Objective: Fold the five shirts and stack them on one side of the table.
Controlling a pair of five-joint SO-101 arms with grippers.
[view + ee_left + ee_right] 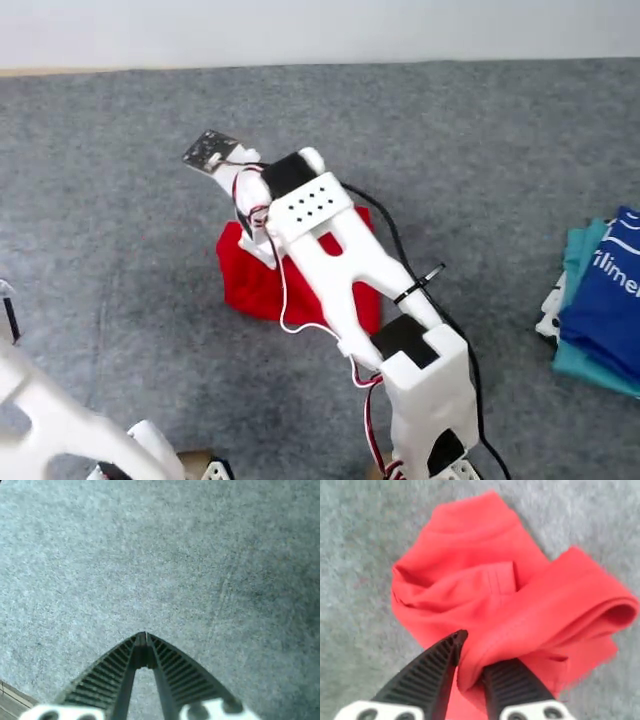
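Note:
A crumpled red shirt (250,288) lies near the middle of the grey felt table (120,200). My right arm (330,240) stretches over it. In the right wrist view the right gripper (472,653) is shut on a raised fold of the red shirt (470,585), with the cloth bunched between its black ribbed fingers (432,667). At the table's right edge sits a stack of folded shirts (603,300), a blue one on top and a teal one under it. My left arm (55,420) is at the near left corner. Its gripper (146,636) is shut and holds nothing, over bare felt.
The felt (160,555) under the left gripper is bare, and a strip of table edge (15,697) shows near it. A small circuit board (210,150) sticks out from the right arm's wrist. A pale wall (320,30) runs along the table's far side.

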